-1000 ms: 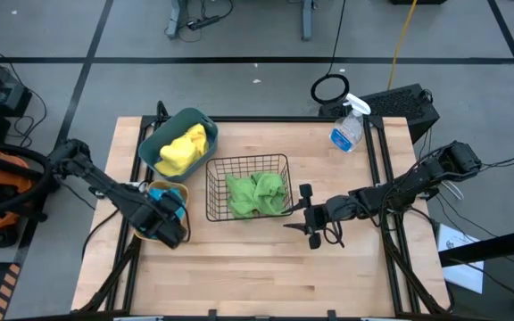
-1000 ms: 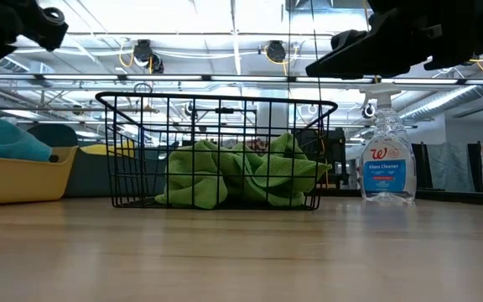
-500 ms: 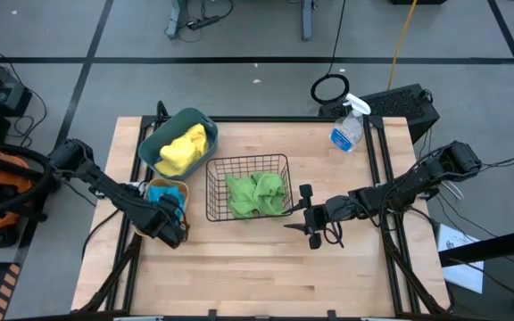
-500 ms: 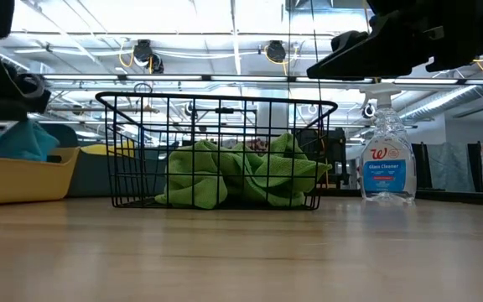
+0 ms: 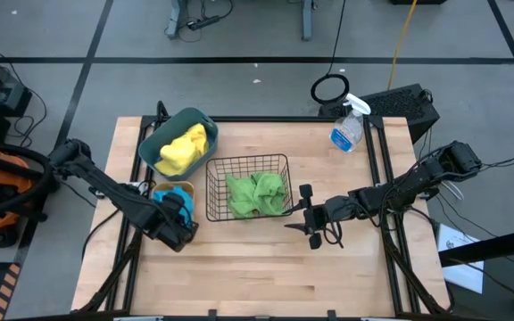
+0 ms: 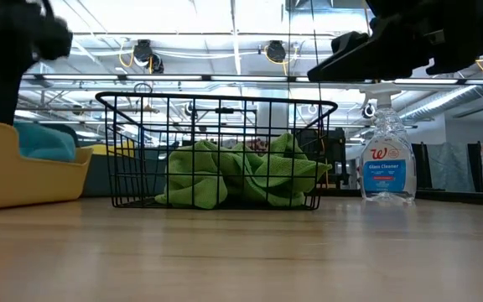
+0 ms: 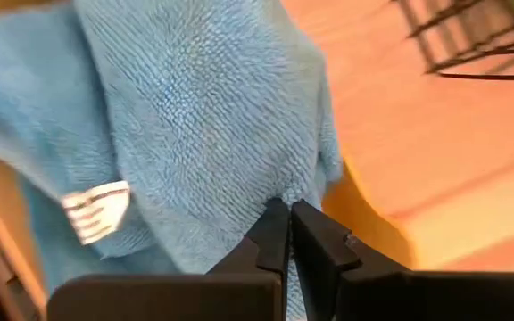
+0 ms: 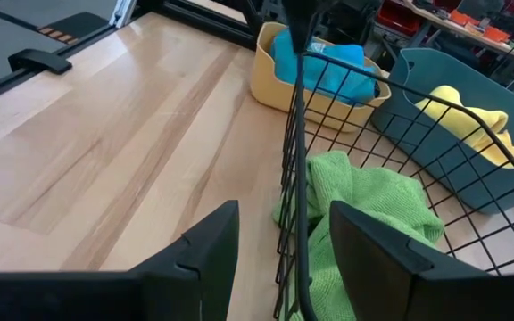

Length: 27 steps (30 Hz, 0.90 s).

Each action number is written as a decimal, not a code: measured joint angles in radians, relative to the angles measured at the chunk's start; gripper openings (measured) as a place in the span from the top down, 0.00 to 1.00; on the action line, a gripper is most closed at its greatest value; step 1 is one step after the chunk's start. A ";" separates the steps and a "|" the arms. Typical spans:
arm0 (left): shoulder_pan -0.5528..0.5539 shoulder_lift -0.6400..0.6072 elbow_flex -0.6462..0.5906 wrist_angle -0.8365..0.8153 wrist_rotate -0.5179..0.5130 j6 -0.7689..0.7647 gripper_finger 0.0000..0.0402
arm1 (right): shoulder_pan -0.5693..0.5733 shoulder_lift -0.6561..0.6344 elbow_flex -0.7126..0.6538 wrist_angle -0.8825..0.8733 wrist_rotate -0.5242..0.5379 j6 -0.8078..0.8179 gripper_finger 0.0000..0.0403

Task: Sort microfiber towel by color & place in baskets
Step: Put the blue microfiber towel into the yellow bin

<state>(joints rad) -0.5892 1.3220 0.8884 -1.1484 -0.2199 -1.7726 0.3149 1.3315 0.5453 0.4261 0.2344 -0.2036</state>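
The left gripper sits over the yellow-orange bin, its fingers pinched together against the blue towel that lies in that bin; whether a fold is caught between them cannot be told. If one is, lifting away could drag the towel back out. The right gripper hovers half open, holding nothing, beside the wire basket of green towels. The yellow towel lies in the teal tub.
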 joint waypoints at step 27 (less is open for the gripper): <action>-0.010 0.000 0.016 -0.205 0.112 0.077 0.52 | 0.002 -0.174 0.000 -0.268 -0.059 0.053 0.58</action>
<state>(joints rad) -0.5991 1.3220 0.9042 -1.3537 -0.1078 -1.6955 0.3172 1.1572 0.5453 0.1580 0.1753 -0.1501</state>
